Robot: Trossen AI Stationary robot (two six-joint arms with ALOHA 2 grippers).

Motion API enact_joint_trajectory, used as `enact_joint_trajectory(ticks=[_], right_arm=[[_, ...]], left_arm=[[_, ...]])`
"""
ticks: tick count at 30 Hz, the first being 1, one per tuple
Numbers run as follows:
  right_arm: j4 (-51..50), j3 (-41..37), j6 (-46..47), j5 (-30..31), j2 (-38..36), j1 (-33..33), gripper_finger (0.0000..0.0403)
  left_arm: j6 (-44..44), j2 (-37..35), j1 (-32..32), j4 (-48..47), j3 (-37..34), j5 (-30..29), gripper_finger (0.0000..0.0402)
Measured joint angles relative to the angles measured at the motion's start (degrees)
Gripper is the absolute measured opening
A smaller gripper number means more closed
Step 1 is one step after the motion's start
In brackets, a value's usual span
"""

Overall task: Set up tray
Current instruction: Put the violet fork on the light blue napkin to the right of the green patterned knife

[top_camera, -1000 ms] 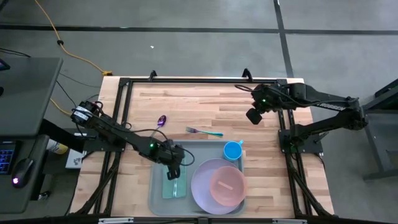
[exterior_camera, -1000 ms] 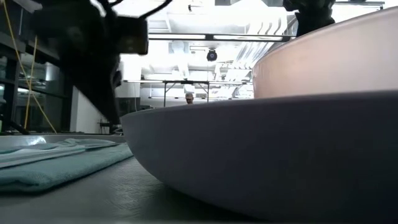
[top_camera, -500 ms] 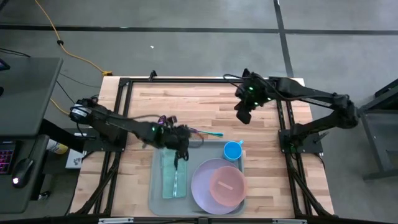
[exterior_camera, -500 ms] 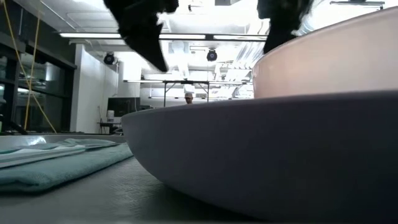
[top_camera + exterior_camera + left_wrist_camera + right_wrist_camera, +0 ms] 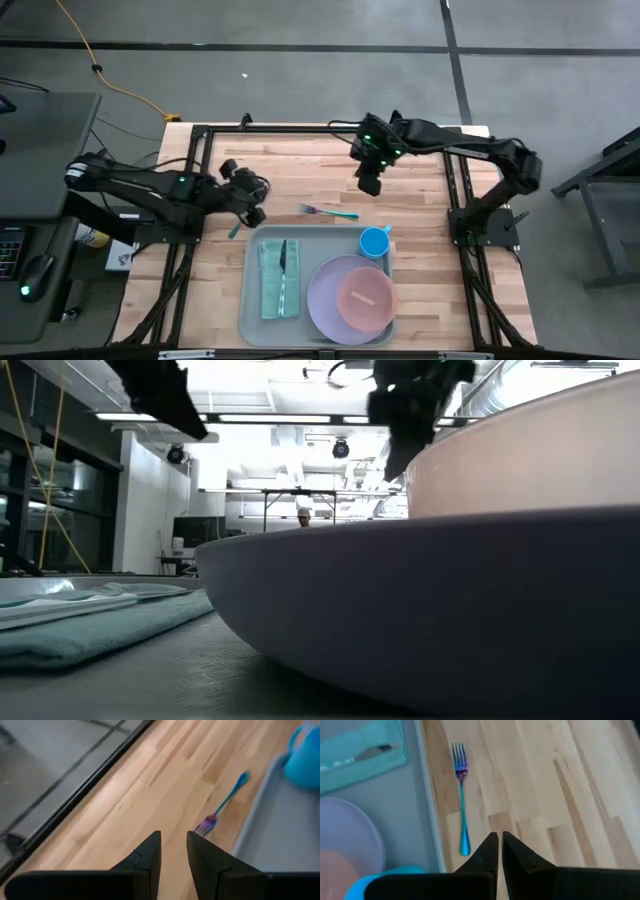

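- Low view: lower right filled by the lilac plate's (image 5: 420, 620) rim, pink bowl (image 5: 530, 450) above it; the tray floor shows as a dark strip, most of the bench hidden behind.
- One tray (image 5: 255, 325), grey-blue, at the near edge of the wooden bench (image 5: 300, 165), about centred. Long axis runs left to right; its near rim is partly cut by the frame bar.
- On the tray, counted: one lilac plate at right with one pink bowl (image 5: 365, 296) in it; one blue cup (image 5: 374, 241) in the far right corner; one teal folded cloth (image 5: 272, 280) at left, lying near-to-far, with one slim utensil (image 5: 283, 270) on it, possibly a knife, too small to be sure.
- One fork (image 5: 328, 211), iridescent with a teal handle, on bare bench just beyond the tray's far rim.
- Left gripper (image 5: 243, 190) over the bench beyond the tray's far left corner; fingers (image 5: 150, 855) partly apart, nothing between them.
- Right gripper (image 5: 370, 184) farther back, beyond the fork; fingers (image 5: 490, 851) closed together, empty.
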Motion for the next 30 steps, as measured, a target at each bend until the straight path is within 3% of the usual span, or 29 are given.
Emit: enact_joint_trajectory(ticks=[6, 10, 19, 26, 30], right_arm=[[-6.8, 9.4, -4.5, -5.2, 12.7, 0.9, 0.0001], [-9.0, 12.7, -6.2, -4.1, 18.9, 2.5, 0.0001], [-7.2, 14.9, -6.6, -7.3, 26.0, 6.4, 0.0006], [-0.6, 15.0, -5.7, -6.2, 27.2, 8.1, 0.0091], [4.5, 15.0, -2.5, -1.9, 27.2, 8.3, 0.0150]], left_arm=[[3.5, -3.4, -0.3, 5.3, -1.8, 1.2, 0.0124], [4.7, -3.8, -0.3, 4.5, -1.8, 1.3, 0.0124], [10.0, -5.2, -0.3, 3.4, -1.9, 3.7, 0.0124], [11.3, -7.9, -0.3, 0.1, -1.9, 4.6, 0.0124], [13.0, -10.0, -0.3, -1.2, -1.9, 6.0, 0.0124]])
